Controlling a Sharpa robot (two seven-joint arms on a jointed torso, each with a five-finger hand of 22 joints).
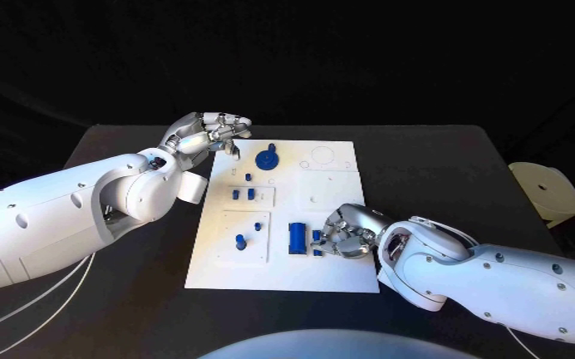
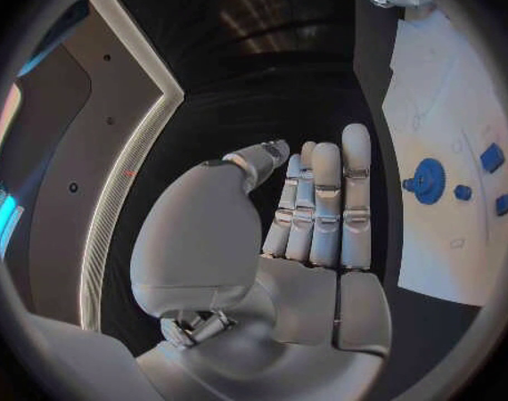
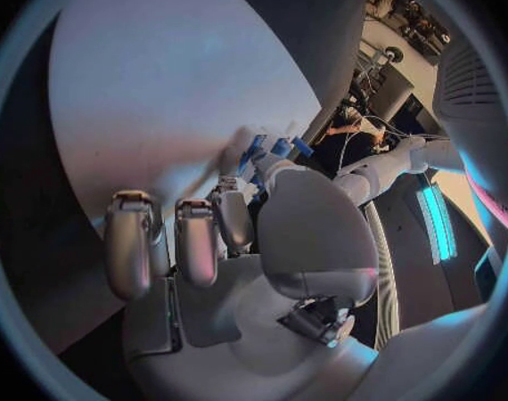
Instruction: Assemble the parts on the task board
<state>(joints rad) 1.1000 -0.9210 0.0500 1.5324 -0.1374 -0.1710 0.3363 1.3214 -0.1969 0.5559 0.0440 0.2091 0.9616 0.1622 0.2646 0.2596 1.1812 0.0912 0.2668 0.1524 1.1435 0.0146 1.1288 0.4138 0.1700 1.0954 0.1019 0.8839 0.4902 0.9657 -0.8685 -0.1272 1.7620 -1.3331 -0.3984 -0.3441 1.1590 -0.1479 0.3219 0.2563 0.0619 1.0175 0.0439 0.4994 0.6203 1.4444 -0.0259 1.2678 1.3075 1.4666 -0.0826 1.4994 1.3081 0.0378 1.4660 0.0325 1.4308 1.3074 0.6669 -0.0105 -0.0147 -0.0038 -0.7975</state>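
The task board (image 1: 287, 218) lies flat in the middle of the black counter (image 1: 455, 168), and everything else is best placed from it. The right hand (image 1: 345, 233) hovers over the board's near right part, its fingers (image 3: 234, 216) curled around a small blue part (image 1: 319, 238), seemingly pinching it to seat it beside the long blue block (image 1: 296, 238) there; from the wrist side the thumb covers most of the piece, so I can't be sure how firmly it is held. The left hand (image 1: 211, 135) hovers just off the board's far left corner, fingers (image 2: 326, 205) straight, close together and holding nothing, probably parked clear so the other arm can work. A blue gear (image 1: 268, 159) sits near that far end of the board, with several smaller blue pieces (image 1: 244, 194) standing in the recesses between it and the right hand. The board's faint outlines towards its far right corner are too pale to read.
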